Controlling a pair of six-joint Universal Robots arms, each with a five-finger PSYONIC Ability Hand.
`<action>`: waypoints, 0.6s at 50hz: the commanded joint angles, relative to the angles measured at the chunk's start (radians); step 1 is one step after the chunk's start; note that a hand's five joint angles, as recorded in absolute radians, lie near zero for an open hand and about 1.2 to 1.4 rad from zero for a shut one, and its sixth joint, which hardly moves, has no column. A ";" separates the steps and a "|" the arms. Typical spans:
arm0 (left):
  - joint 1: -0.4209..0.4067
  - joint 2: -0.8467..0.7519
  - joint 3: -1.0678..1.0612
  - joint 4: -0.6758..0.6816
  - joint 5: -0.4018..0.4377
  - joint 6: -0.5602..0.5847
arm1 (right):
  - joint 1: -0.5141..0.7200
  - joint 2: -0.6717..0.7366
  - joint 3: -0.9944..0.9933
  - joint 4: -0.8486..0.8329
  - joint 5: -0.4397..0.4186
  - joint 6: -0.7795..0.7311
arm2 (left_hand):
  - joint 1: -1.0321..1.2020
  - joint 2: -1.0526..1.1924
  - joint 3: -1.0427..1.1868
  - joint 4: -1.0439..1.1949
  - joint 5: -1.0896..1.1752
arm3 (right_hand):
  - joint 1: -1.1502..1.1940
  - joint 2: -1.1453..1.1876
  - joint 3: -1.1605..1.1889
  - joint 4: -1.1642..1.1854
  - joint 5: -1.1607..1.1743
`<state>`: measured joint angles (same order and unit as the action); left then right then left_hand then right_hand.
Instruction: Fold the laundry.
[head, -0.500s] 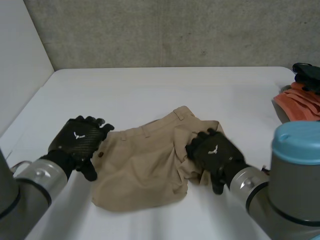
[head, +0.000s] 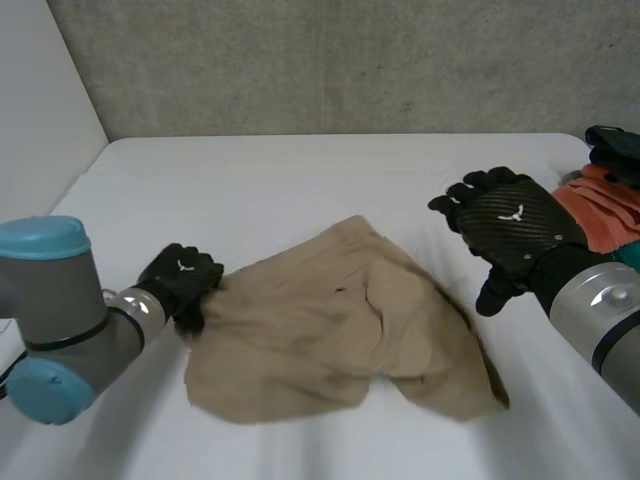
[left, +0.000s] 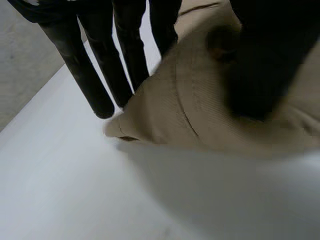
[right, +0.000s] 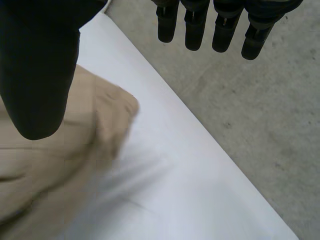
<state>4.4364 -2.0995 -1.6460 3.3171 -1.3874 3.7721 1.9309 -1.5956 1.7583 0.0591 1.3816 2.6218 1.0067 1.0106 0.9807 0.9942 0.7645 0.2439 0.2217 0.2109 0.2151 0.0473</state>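
Tan shorts (head: 320, 330) lie spread across the middle of the white table (head: 300, 180), one leg trailing toward the right. My left hand (head: 183, 280) is curled at the cloth's left corner. In the left wrist view its thumb (left: 265, 65) presses on the tan fabric (left: 200, 110), and the fingers (left: 100, 75) reach down behind the cloth's edge. My right hand (head: 505, 225) hangs open in the air to the right of the shorts. Its straight fingers (right: 200, 30) hold nothing, and the shorts (right: 45, 165) lie below its thumb (right: 40, 65).
A pile of orange cloth (head: 600, 210) with a dark item (head: 615, 150) on top sits at the table's right edge. A grey concrete wall (head: 350, 60) runs behind the table. A white side wall stands along the left.
My right hand let go of the shorts and rose up and to the right. The bunched right part of the shorts has fallen open. My left hand curled onto the left corner.
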 joint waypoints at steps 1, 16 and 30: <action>-0.015 0.035 0.095 0.226 -0.214 -0.020 | -0.038 0.016 0.004 -0.007 -0.038 0.003 | 0.390 0.386 0.416 0.402 0.457 | -0.069 -0.047 -0.036 -0.041 -0.047; -0.216 0.133 0.428 0.234 -0.216 -0.204 | -0.046 0.017 -0.003 -0.028 -0.056 0.003 | 0.390 0.386 0.416 0.402 0.457 | -0.069 -0.047 -0.036 -0.041 -0.047; -0.523 0.069 0.011 0.234 -0.058 -0.238 | -0.161 0.088 -0.003 -0.082 -0.090 -0.002 | -0.231 -0.235 -0.205 -0.219 -0.163 | -0.069 -0.047 -0.036 -0.041 -0.047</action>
<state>4.0242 -1.9780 -1.4662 3.4640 -1.4508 3.4829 1.7945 -1.5533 1.7618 -0.0005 1.3039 2.6236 1.0471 1.0561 1.0573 1.0564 0.8863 0.2439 0.2217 0.2109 0.2151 0.0472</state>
